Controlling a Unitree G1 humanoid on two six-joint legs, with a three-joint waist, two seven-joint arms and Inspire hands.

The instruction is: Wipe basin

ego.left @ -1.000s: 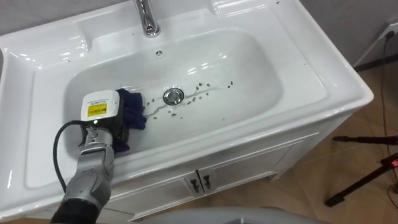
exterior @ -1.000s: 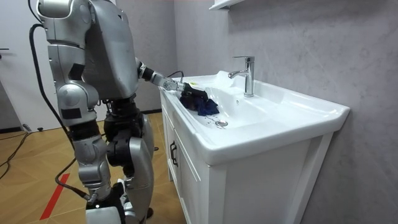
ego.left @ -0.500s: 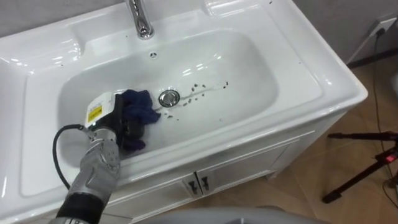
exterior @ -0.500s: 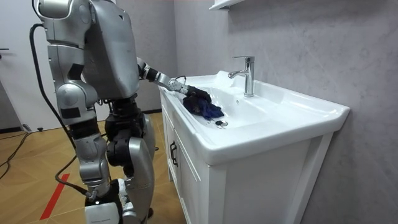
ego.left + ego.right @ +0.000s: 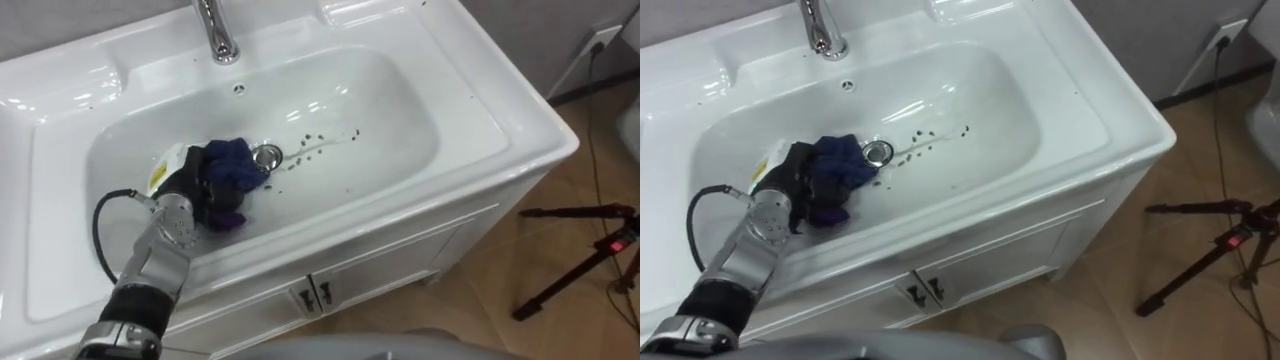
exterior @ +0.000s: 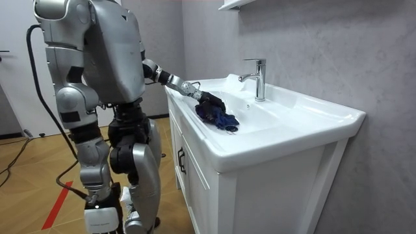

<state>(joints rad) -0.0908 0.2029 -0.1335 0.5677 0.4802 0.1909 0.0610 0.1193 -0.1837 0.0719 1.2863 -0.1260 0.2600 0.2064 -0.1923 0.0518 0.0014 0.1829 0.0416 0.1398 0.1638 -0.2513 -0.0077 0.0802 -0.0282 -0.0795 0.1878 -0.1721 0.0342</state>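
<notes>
A white basin (image 5: 400, 110) with a chrome faucet (image 5: 215, 35) at its back lies below me. My left hand (image 5: 185, 185) reaches in from the lower left, shut on a crumpled dark blue cloth (image 5: 232, 165) that presses on the basin floor. The cloth touches the left edge of the chrome drain (image 5: 268, 154). A trail of dark specks (image 5: 320, 140) runs right of the drain. In the room view I stand at the basin's front, left hand (image 6: 198, 96) and cloth (image 6: 218, 116) over the bowl. In the right eye view the cloth (image 5: 835, 165) lies just left of the drain.
White cabinet doors with dark handles (image 5: 310, 295) sit under the basin. A black tripod (image 5: 570, 260) stands on the wooden floor to the right. A wall socket (image 5: 600, 40) with a cable is at the upper right. The basin's rim (image 5: 520, 130) is broad and flat.
My left hand has slid the cloth rightwards across the basin floor, from left of the drain up against it. The head camera has shifted a little too.
</notes>
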